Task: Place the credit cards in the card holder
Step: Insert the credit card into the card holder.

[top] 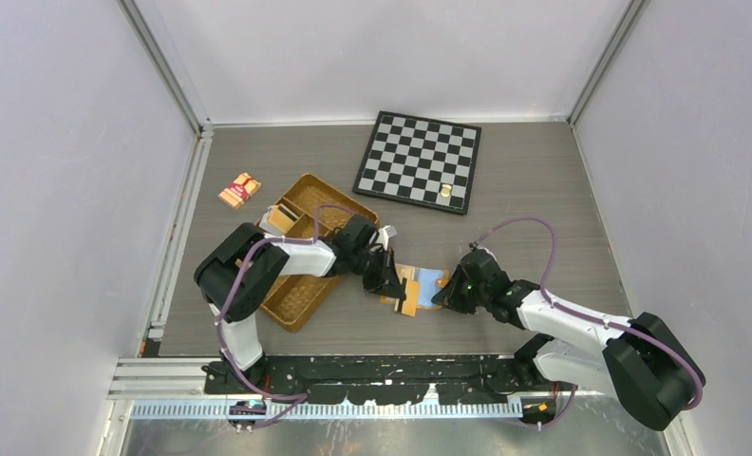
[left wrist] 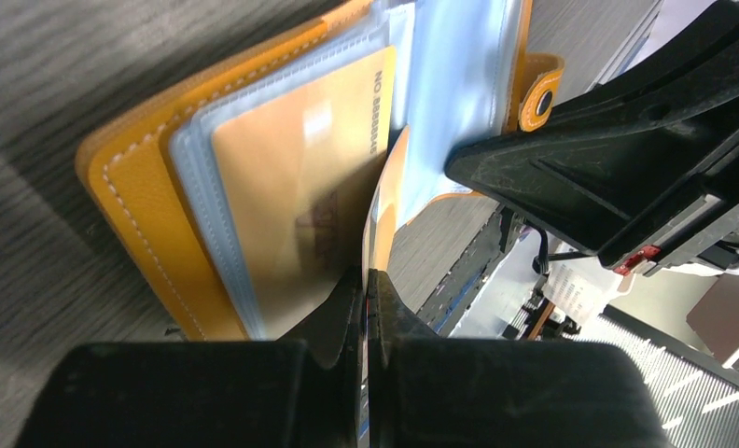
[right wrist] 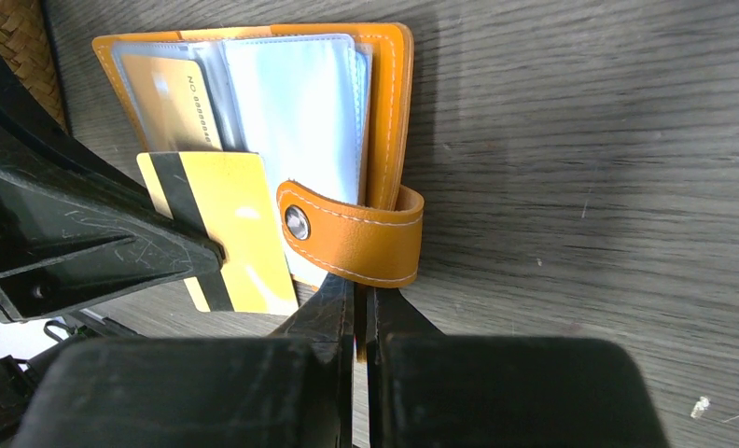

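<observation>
L pincer: tips together, clamped on the yellow card, which it holds edge-on. The card has a black stripe along one long side, no print legible. Its far edge is over the middle of the holder's clear sleeves; can't tell if it's inside one.

R pincer: tips together just below the strap, w/ a thin orange sliver between them. It looks clamped on the holder at that edge.

Holder lies open and flat on the counter, between the two pincers and near the front-centre. Orange cover w/ pale stitching; metal snap on the strap, undone.

A gold card sits in a sleeve. The print along its edge reads "NO" + a row of digits; the first few look like 8s, the rest is blurred. A faint dark mark lower on it can't be read. Next to it is what looks like an empty, bluish sleeve, no text seen.

L arm: base near-left, elbow folded up, forearm reaching right over the tray's corner, wrist angled down to the holder. R arm: base near-right, stretched low and leftward. The pincers face each other across the holder.

Woven tray lies left of the holder, partly under the L arm. Further back-left is a red/tan packet, its print too small to read. At the back-centre is a chessboard w/ one small gold piece near its front-right corner.
</observation>
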Controlling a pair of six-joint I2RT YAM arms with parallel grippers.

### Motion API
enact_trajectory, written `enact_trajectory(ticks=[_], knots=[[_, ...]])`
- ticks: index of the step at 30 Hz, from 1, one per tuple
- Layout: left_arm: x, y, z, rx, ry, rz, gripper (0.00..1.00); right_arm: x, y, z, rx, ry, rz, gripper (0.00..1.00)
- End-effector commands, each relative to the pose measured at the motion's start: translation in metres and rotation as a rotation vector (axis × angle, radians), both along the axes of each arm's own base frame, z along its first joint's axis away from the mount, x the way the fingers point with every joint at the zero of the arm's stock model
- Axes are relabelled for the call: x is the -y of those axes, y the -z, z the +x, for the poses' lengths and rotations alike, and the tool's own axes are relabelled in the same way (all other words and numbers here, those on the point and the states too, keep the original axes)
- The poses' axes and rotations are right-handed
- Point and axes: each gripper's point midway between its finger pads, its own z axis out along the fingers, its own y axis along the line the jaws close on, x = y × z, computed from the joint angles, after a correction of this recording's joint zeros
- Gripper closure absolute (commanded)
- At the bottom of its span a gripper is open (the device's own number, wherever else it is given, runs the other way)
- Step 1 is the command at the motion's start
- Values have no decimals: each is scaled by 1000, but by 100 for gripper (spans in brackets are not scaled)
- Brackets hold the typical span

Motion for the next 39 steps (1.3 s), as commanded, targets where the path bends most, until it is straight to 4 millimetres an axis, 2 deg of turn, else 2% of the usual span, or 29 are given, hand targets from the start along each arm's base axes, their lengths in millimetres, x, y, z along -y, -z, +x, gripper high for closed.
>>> enact_trajectory(ticks=[1,12,26,39], knots=[[-9,24,23,64,-47,88,100,25,24,-19,-79,14,-116,99],[-7,31,20,48,-28,77,100,24,25,-19,-81,10,-116,99],[-4,32,42,113,-56,98,100,26,24,-20,-76,16,-113,99],[2,27,54,152,-55,73,100,26,24,-21,-77,17,-113,99]])
